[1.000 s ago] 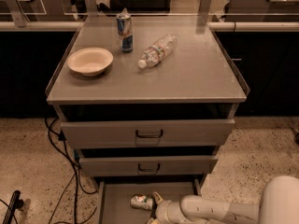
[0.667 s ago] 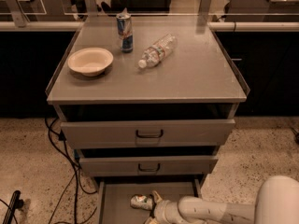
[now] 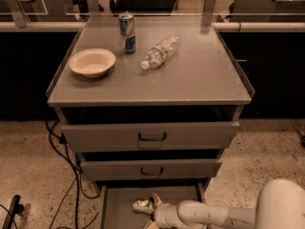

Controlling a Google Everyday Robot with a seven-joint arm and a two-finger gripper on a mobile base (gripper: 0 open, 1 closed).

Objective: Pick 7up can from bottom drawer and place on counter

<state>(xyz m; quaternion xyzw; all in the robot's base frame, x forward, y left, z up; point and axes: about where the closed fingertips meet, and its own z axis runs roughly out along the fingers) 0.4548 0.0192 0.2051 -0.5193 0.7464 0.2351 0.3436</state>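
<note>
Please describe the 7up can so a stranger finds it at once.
At the grey cabinet, the bottom drawer is pulled out near the floor. Inside sits the 7up can, beside the open gripper. It is small and silvery; the taller blue can stands on top.

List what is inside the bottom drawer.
The 7up can sits on the bottom drawer floor, the gripper open beside it. The drawer's rear is hidden under the middle drawer; the arm covers its right side.

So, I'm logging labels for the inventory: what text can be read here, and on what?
Nothing is legible.
Tall blue-silver can on the grey metal counter: markings blurred.
Clear plastic bottle: label blurred.
Small silvery-white 7up can in the bottom drawer, beside the gripper: too small.
</note>
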